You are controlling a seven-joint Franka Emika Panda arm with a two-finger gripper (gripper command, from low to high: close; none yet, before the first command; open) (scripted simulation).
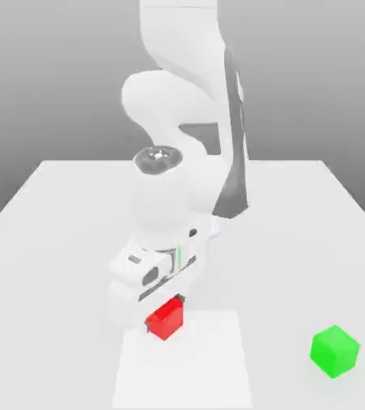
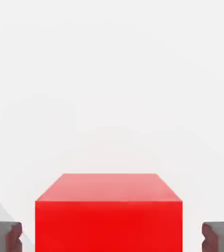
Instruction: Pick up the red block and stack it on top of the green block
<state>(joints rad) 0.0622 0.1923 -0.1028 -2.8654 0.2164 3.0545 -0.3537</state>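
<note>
My arm's white body hides most of my fingers (image 1: 163, 311) in the exterior view, where the red block (image 1: 166, 318) peeks out beneath them on the desk (image 1: 50, 240). The hand view shows my fingertips (image 2: 4, 236) spread, a gap on either side of the block, not touching. The green block (image 1: 334, 351) sits well apart, toward the exterior view's right.

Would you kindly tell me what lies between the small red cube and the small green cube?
Nothing: in the exterior view, only bare white table separates the small red cube from the small green cube.
</note>
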